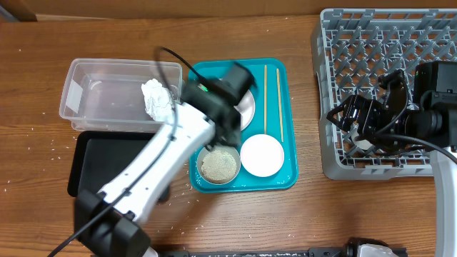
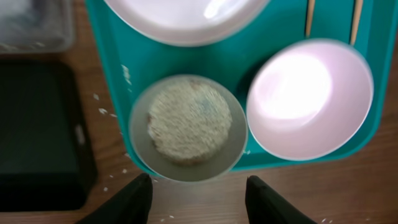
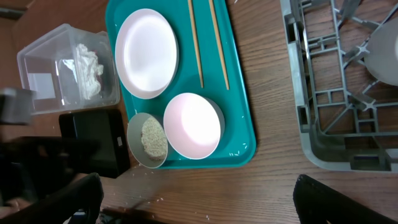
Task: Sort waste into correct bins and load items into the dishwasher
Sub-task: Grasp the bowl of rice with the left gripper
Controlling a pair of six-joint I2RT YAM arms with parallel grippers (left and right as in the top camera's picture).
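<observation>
table (image 1: 357, 214) | clear tub (image 1: 107, 100) | black tray (image 1: 100, 160) | teal tray (image 1: 289, 107) | grey rack (image 1: 343, 57) | loose grains (image 2: 102, 111)

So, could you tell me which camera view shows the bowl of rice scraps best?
The left wrist view: the bowl of rice scraps sits close and unobstructed. Overhead it is small, its top edge under the left arm; the right wrist view shows it small.
</observation>
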